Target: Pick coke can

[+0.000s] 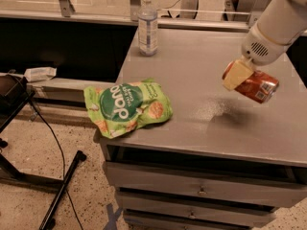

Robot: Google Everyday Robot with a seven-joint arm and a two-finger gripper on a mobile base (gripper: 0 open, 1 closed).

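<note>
The gripper, at about 3 o'clock from the middle of the desk, was pinching the coke can. One blocky, tan, matte finger pressed flat against the can's near side, while the other finger was hidden behind it. The can, a small red-orange metal cylinder with white lettering and a silver end, was tilted with its lower end toward 4 o'clock. It hung clear of the desk top, with a soft dark shadow on the surface below it. A smooth, rounded white arm ran up from the gripper toward 1 o'clock. The desk had a dull grey, brushed metal top with a pale scuffed patch near the shadow, and flat metal drawers beneath it. At 8 o'clock a crinkled, glossy green snack bag lay flat, overhanging the desk's corner. At 11 o'clock a clear plastic bottle with a white cap stood upright near the far edge, well apart from the can.
</note>
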